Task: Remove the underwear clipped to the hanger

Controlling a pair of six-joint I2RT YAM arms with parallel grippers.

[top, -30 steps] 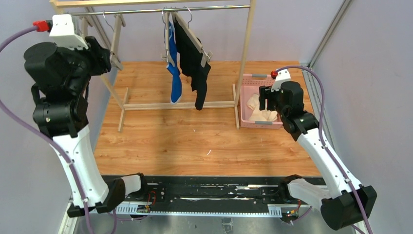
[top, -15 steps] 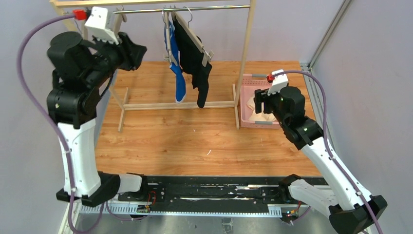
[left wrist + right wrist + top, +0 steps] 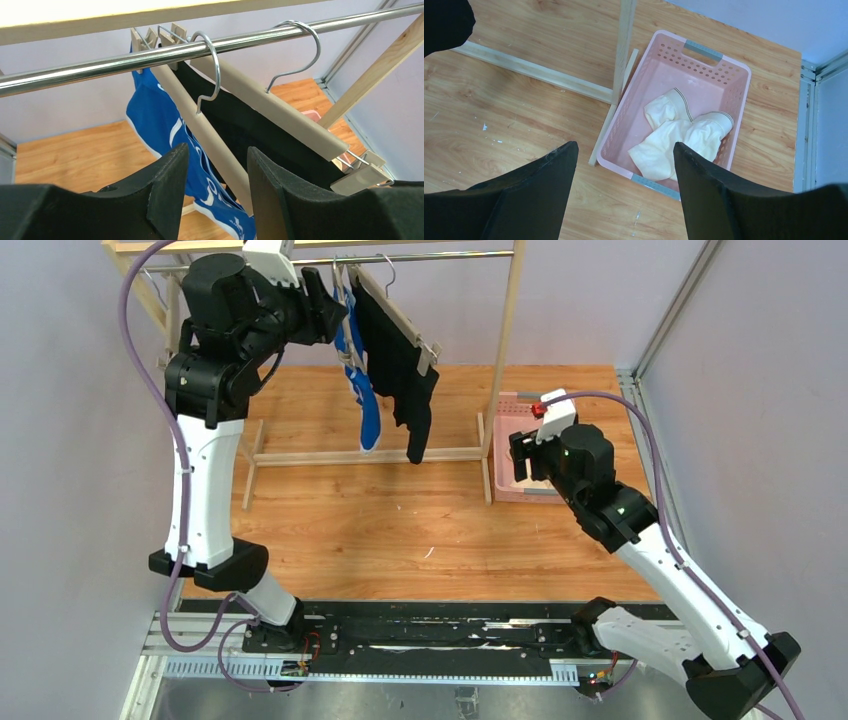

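Step in hand, as we judge it: unclip the blue underwear [image 3: 160, 120] from its hanger [image 3: 207, 140]; it hangs from the rail [image 3: 100, 64] along the far edge of the table [image 3: 400, 530], with the black underwear [image 3: 245, 130] on the next hanger just beside it, toward the right. Left jaws apart, nothing between them, high up near the rail and pointed at the blue pair's hanger bar; right jaws apart and empty above the pink basket [image 3: 719, 75] at the far right corner, where the cream-white underwear [image 3: 679, 135] already lies.

How to do it well: take cloth, not wood; close on the blue fabric below the clips [image 3: 150, 37] and pull down toward the near edge, steadily, so the clips let go without dragging the hook along the rail (a sideways tug would likely swing both hangers); keep off the black pair, since the two hang close and a wide bite could catch both. How many clips hold the blue cloth we cannot tell.
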